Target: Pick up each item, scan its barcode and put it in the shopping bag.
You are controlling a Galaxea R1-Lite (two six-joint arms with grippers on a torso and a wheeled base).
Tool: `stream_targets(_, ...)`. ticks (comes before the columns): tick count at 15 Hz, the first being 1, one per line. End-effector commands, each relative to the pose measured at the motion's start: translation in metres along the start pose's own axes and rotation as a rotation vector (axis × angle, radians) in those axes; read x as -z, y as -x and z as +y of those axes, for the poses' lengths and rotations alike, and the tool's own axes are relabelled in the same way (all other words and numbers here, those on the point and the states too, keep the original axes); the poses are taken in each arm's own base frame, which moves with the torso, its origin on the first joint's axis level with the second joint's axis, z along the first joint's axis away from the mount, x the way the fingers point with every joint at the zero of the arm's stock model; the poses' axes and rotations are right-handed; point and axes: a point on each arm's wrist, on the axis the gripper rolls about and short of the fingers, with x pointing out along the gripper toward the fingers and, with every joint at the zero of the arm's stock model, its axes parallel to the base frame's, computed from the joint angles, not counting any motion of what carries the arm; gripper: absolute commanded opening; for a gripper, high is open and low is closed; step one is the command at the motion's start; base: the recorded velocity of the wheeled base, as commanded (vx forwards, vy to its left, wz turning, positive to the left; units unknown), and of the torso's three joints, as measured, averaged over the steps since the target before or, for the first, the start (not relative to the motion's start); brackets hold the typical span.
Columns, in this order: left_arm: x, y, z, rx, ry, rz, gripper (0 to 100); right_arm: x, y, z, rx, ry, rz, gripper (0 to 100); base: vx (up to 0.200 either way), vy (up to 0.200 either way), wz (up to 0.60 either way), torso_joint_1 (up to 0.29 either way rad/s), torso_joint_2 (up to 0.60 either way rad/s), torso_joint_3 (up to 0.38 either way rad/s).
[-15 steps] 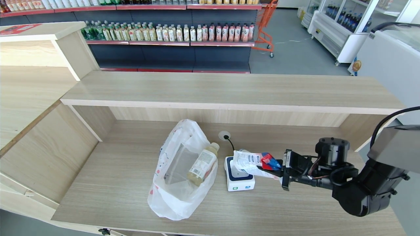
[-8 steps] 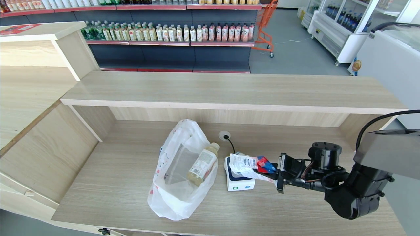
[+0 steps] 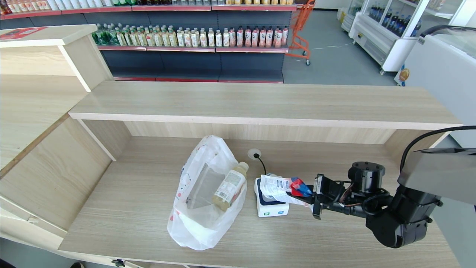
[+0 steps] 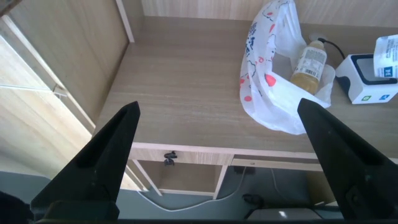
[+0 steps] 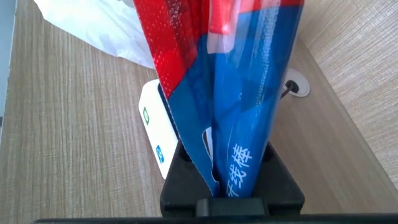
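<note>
My right gripper [image 3: 304, 194] is shut on a red, blue and white packet of dental floss picks, holding it flat just above the white barcode scanner [image 3: 270, 204] on the counter. In the right wrist view the packet [image 5: 233, 93] hangs between the jaws, with the scanner [image 5: 157, 134] below it. A white plastic shopping bag [image 3: 202, 197] lies open to the left of the scanner, with a pale drink bottle [image 3: 230, 186] resting in its mouth. In the left wrist view the bag [image 4: 270, 78], the bottle [image 4: 309, 59] and the scanner [image 4: 367, 78] lie far off beyond my open left gripper [image 4: 221, 155], which hangs off the counter's near edge.
A raised wooden ledge [image 3: 260, 102] runs along the back of the counter, and side walls close it at left and right. The scanner's black cable [image 3: 261, 163] runs to a grommet behind it. Bare counter [image 3: 126, 201] lies left of the bag.
My right arm has drawn the packet down and a little to the left, so it hangs closer over the scanner. Bag and bottle have not moved.
</note>
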Motion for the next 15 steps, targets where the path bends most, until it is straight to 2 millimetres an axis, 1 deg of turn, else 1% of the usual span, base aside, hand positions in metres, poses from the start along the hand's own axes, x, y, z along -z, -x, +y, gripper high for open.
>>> stream_targets(1, 0.0, 0.0, 0.0, 0.0, 0.0, 0.0, 100, 0.003, -0.001, 0.002, -0.005, -0.008, 0.005, 0, 0.0, 0.0, 0.0, 0.0, 0.0, 0.0)
stream_targets(6, 0.0, 0.0, 0.0, 0.0, 0.0, 0.0, 100, 0.006, -0.003, 0.002, -0.004, -0.027, 0.006, 0, 0.0, 0.0, 0.0, 0.0, 0.0, 0.0)
stream_targets(10, 0.0, 0.0, 0.0, 0.0, 0.0, 0.0, 100, 0.009, -0.009, -0.006, 0.014, -0.019, -0.006, 0, 0.0, 0.0, 0.0, 0.0, 0.0, 0.0)
stream_targets(15, 0.0, 0.0, 0.0, 0.0, 0.0, 0.0, 100, 0.016, -0.005, -0.009, 0.026, -0.026, 0.005, 0, 0.0, 0.0, 0.0, 0.0, 0.0, 0.0)
